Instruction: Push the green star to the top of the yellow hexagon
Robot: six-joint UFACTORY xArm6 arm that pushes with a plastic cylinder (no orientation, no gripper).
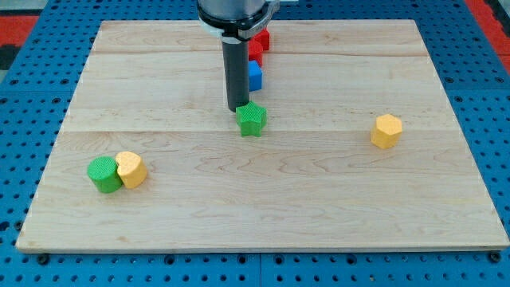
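The green star [253, 119] lies near the middle of the wooden board [263, 207]. The yellow hexagon [386, 131] sits at the view's right, a little lower than the star and well apart from it. My tip [237, 108] is the lower end of the dark rod. It stands just at the star's upper left edge, touching or almost touching it.
A blue block [255, 76] and a red block [258, 44] sit behind the rod toward the view's top, partly hidden by it. A green round block [103, 174] and a yellow block [131, 169] touch each other at the lower left. A blue pegboard [32, 263] surrounds the board.
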